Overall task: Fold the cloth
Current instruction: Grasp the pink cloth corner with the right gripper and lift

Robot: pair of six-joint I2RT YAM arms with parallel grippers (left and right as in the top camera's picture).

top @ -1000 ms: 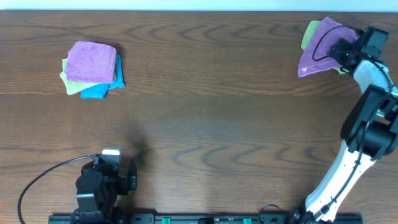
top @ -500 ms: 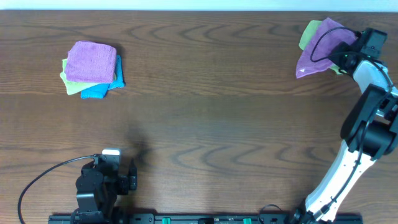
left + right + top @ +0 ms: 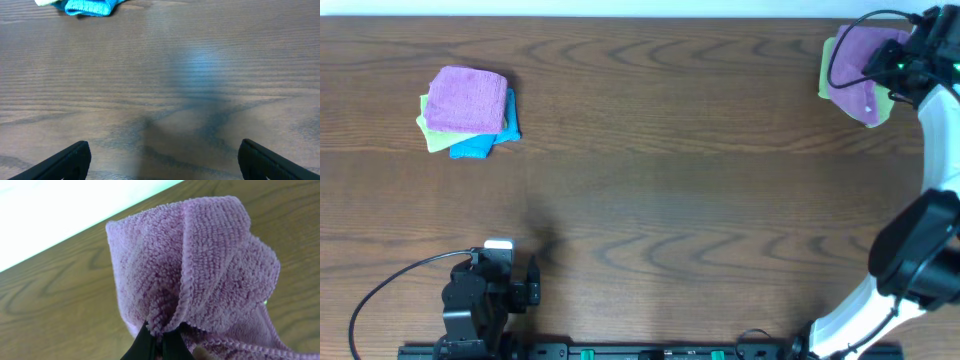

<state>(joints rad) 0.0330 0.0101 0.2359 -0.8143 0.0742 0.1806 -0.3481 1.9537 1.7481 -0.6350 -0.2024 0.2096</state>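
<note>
The violet-purple cloth (image 3: 863,62) is bunched up at the table's far right corner, over a lime-green cloth (image 3: 828,72). My right gripper (image 3: 900,62) is shut on it. In the right wrist view the black fingers (image 3: 150,345) pinch a hemmed fold of the cloth (image 3: 200,270), which hangs in front in a loose hump. My left gripper (image 3: 505,262) rests at the near left edge, far from the cloth. Its left wrist view shows the gripper (image 3: 165,160) open over bare wood with nothing between the fingers.
A stack of folded cloths sits at the far left: a pinker purple one (image 3: 468,98) on top, a green one (image 3: 436,138) and a blue one (image 3: 480,146) below. The blue cloth's edge (image 3: 90,6) shows at the top of the left wrist view. A white wall borders the table's far edge.
My right gripper closed on the purple cloth and pulled it right and toward the far corner, gathering it into a bunch. The left arm stayed still.
</note>
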